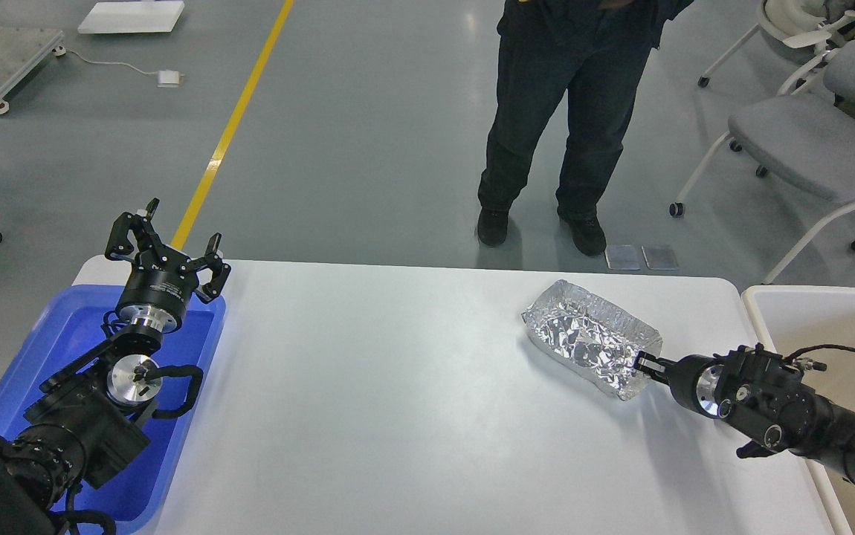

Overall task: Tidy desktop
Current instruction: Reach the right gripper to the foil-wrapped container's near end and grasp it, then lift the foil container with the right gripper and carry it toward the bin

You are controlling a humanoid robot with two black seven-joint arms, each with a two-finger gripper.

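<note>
The white desktop (398, 386) fills the lower half of the head view. A crumpled silver foil tray (587, 338) lies on its right part. My right gripper (644, 362) sits at the tray's near right corner, touching its rim. Its fingers are small and dark, so I cannot tell whether they are closed on the rim. My left gripper (173, 234) is open and empty. It points level, away from me, over the far edge of the blue plastic tray (63, 334) at the desktop's left end.
A beige bin (829, 312) stands off the desktop's right edge, under my right arm. A person in dark clothes (546, 119) stands just beyond the far edge. Grey chairs (807, 141) stand at the back right.
</note>
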